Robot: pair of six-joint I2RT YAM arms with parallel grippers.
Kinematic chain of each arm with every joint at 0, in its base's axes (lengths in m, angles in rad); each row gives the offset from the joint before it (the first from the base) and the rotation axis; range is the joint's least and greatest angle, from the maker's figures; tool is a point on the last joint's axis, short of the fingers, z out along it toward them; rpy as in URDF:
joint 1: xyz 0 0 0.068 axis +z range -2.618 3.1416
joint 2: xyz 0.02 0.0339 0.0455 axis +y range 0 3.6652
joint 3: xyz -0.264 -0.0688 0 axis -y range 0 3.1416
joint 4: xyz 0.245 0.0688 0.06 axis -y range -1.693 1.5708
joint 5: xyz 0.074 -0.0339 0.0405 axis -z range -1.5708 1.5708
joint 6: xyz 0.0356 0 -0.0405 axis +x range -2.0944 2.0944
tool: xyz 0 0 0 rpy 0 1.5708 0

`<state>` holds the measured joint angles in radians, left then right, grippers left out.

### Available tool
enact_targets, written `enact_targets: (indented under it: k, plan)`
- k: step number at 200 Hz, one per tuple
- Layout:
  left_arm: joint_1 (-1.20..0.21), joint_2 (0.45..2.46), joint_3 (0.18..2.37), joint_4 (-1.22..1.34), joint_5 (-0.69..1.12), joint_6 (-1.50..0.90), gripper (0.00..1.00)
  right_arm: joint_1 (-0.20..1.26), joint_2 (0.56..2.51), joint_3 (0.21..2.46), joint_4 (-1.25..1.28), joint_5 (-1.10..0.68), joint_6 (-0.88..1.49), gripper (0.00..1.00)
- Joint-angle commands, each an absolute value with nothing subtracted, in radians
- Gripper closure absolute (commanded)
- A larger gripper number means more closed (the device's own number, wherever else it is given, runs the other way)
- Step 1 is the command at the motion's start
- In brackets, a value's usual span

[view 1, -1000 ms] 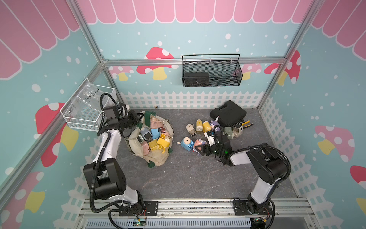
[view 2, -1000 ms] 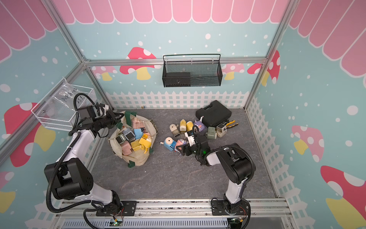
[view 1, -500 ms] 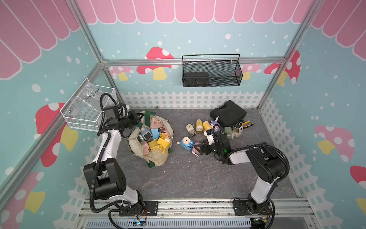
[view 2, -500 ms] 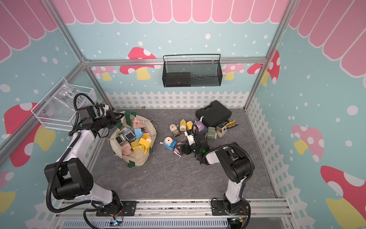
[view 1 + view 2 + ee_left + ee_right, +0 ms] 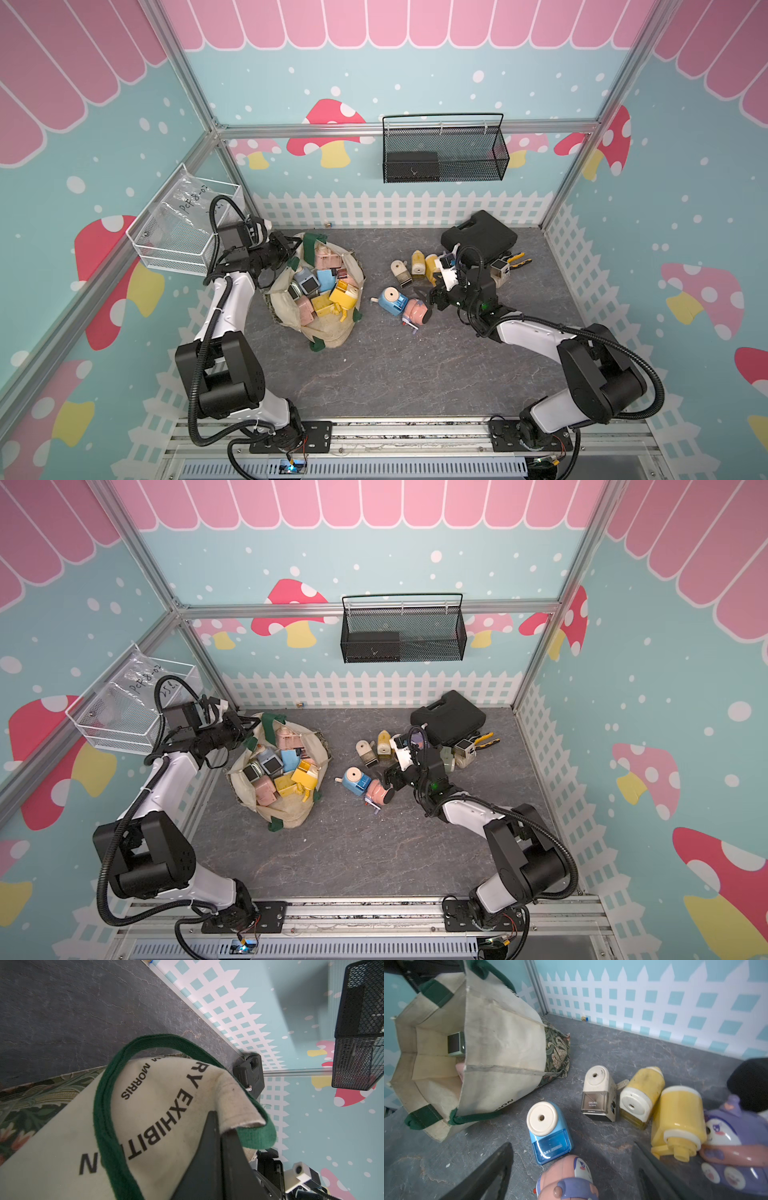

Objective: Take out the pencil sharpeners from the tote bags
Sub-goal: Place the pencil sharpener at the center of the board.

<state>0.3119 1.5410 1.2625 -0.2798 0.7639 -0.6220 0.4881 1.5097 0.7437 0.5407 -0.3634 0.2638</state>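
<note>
While you check both top views: tote bag slumps on the tabletop, mouth open, a heap of pencil sharpeners inside. Your L hand is at the bag's far rim by a green strap, pressed together on the cloth. Several more sharpeners lie out on the tabletop btw bag and black case. Your R hand is rising, spread, at a pink sharpener, just beside a blue sharpener.

L wrist: L hand pinches the bag's cream rim, strap looping round the dark lettering. Black mesh basket on the wall.

R wrist: R hand fingers wide apart, pink sharpener btw them w/ gaps either side, nothing gripped. Blue one just ahead, then beige sharpener, two yellow sharpeners, purple sharpener. Bag stands upright, mouth up, a sage-green sharpener inside.
</note>
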Motion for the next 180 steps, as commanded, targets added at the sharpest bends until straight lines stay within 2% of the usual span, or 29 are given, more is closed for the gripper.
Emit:
enact_targets:
  k: [1, 38, 48, 87, 119, 145, 180]
  plan:
    - [0.319, 1.531, 1.258, -0.248, 0.779, -0.629, 1.00, 0.565, 1.486, 0.804, 0.469, -0.414, 0.219, 0.17]
    - [0.319, 1.529, 1.257, -0.248, 0.779, -0.627, 1.00, 0.736, 1.527, 0.938, 0.388, -0.354, 0.162, 0.26]
    - [0.319, 1.531, 1.257, -0.247, 0.779, -0.628, 1.00, 0.769, 1.559, 0.986, 0.367, -0.350, 0.163, 0.31]
    - [0.320, 1.531, 1.258, -0.248, 0.781, -0.629, 1.00, 0.874, 1.727, 1.208, 0.248, -0.281, 0.134, 0.35]
    - [0.319, 1.531, 1.256, -0.247, 0.780, -0.627, 1.00, 0.956, 1.907, 1.488, 0.049, -0.105, 0.062, 0.29]
    - [0.320, 1.531, 1.256, -0.247, 0.781, -0.628, 1.00, 1.027, 2.101, 1.730, -0.129, 0.144, -0.012, 0.21]
    - [0.320, 1.531, 1.257, -0.247, 0.782, -0.629, 1.00, 1.044, 2.254, 1.925, -0.242, 0.263, -0.014, 0.17]
